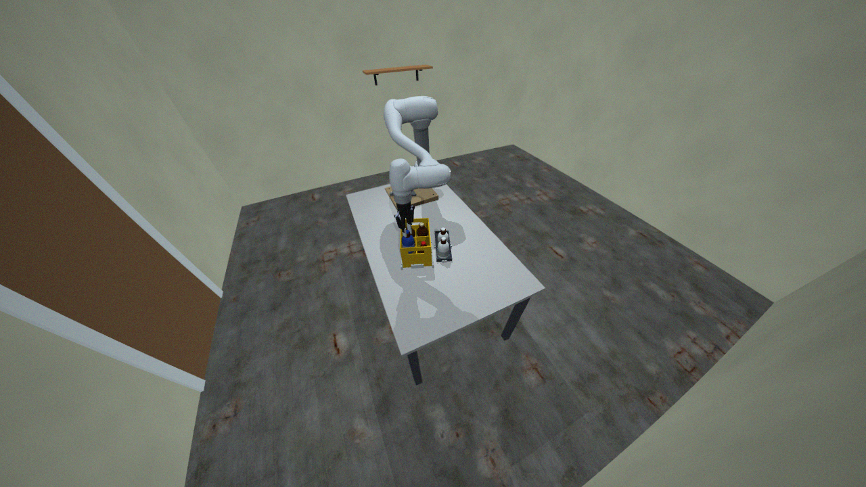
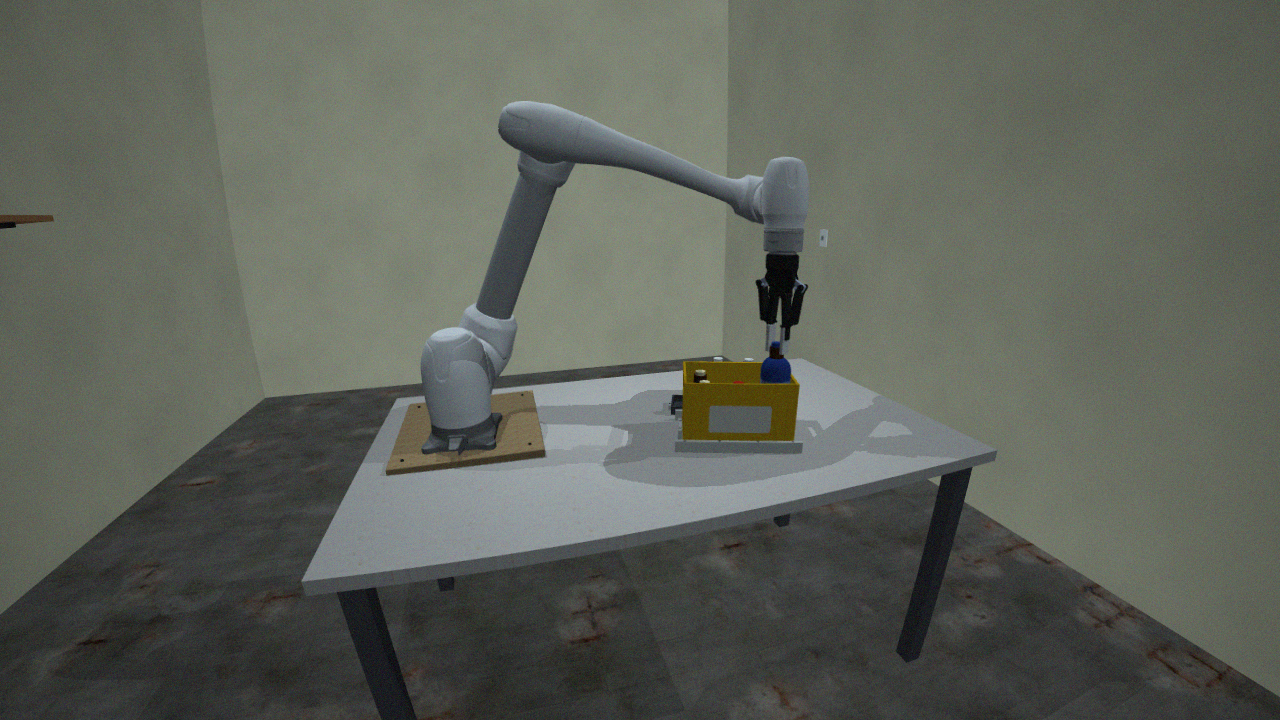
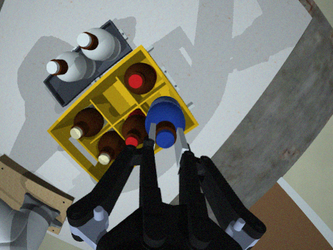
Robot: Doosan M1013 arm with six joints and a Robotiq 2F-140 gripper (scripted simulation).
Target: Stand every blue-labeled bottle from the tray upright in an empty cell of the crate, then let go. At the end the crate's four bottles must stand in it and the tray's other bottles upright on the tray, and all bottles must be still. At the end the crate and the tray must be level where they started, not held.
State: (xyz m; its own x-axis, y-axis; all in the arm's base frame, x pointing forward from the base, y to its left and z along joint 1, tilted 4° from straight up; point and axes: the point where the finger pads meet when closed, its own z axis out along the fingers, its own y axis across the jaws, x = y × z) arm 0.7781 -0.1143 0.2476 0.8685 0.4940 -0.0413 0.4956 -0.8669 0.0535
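The yellow crate [image 3: 121, 113] stands on the grey table, also in the side view [image 2: 740, 410]. My gripper [image 3: 165, 133] is shut on the neck of the blue-labeled bottle [image 3: 165, 118]. It holds the bottle upright in a corner cell of the crate. The bottle's blue shoulder shows above the rim [image 2: 775, 368]. Several brown bottles stand in other cells, two with red caps [image 3: 135, 80] and two with cream caps [image 3: 77, 132]. One middle cell [image 3: 115, 96] looks empty. The dark tray [image 3: 84, 65] beside the crate carries two white-labeled bottles [image 3: 98, 44], upright.
The arm's base sits on a wooden plate [image 2: 465, 434] at the table's far end. The crate is near the table's long edge [image 3: 232, 111]. A small wall shelf [image 1: 397, 69] hangs behind the arm.
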